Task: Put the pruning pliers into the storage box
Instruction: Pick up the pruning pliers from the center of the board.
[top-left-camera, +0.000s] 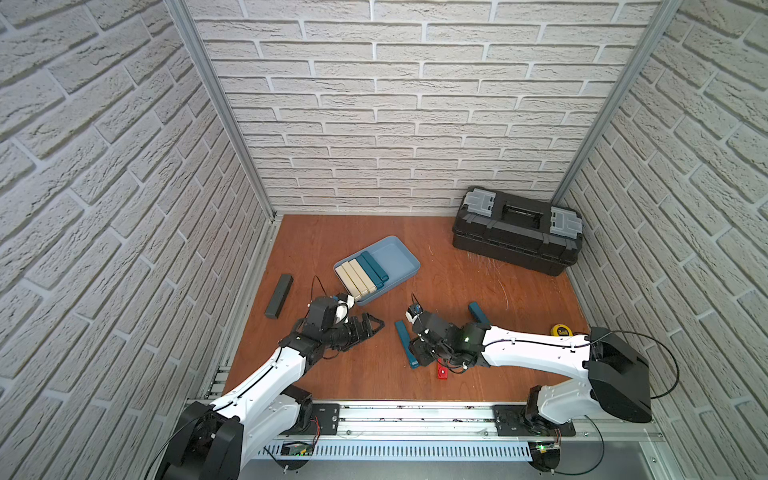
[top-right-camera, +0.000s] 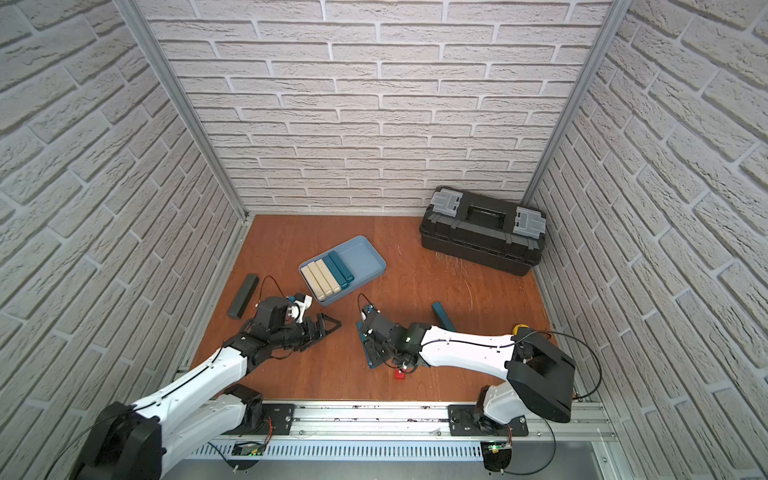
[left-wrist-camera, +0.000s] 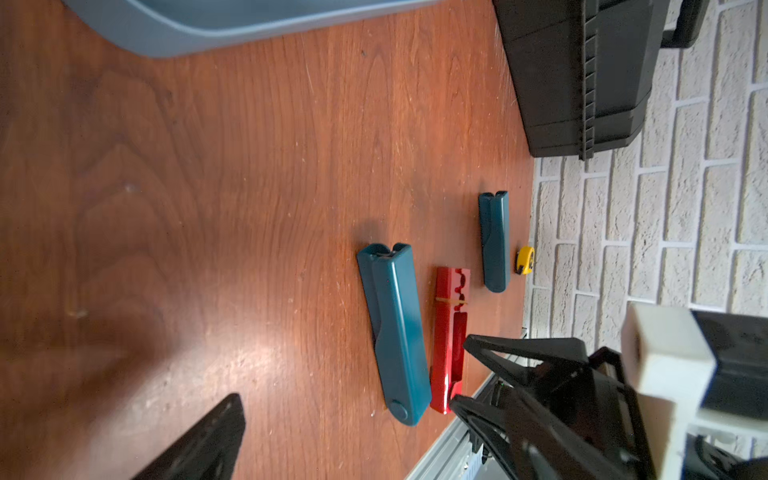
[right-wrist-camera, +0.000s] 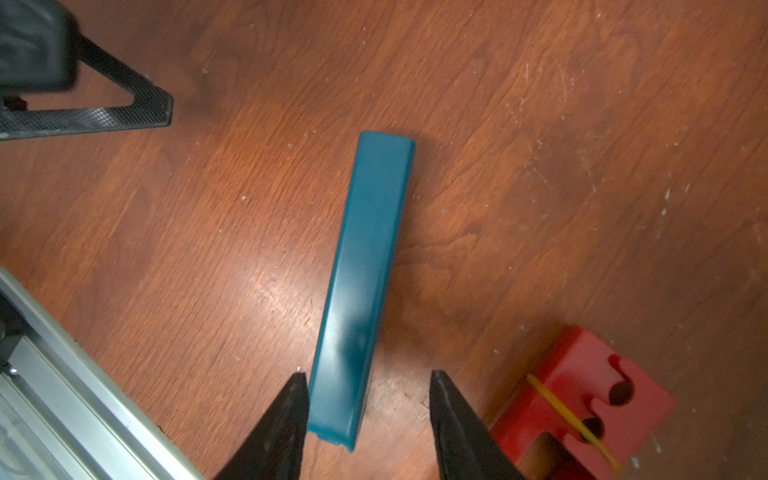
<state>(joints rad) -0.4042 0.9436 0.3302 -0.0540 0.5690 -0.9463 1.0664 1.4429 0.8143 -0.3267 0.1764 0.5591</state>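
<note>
The light blue storage box (top-left-camera: 399, 257) (top-right-camera: 365, 259) holds three beige and two teal pruning pliers side by side. On the table, in both top views, lie a teal pliers (top-left-camera: 404, 338) (top-right-camera: 371, 360), a second teal one (top-left-camera: 478, 311) (top-right-camera: 442, 316) and a red slotted one (top-left-camera: 441, 372) (top-right-camera: 400, 375). My right gripper (top-left-camera: 415, 353) (right-wrist-camera: 368, 376) is open and is above the near end of the teal pliers (right-wrist-camera: 370, 257). Both fingers are still clear of it. The red pliers (right-wrist-camera: 582, 399) lies beside it. My left gripper (top-left-camera: 370, 326) (left-wrist-camera: 345, 401) is wide open and holds nothing.
A dark grey bar (top-left-camera: 279, 296) lies at the left edge. The black toolbox (top-left-camera: 517, 239) (left-wrist-camera: 582, 75) stands at the back right. A yellow tape measure (top-left-camera: 561, 331) (left-wrist-camera: 525, 259) sits by the right wall. The aluminium rail (top-left-camera: 415, 415) runs along the front.
</note>
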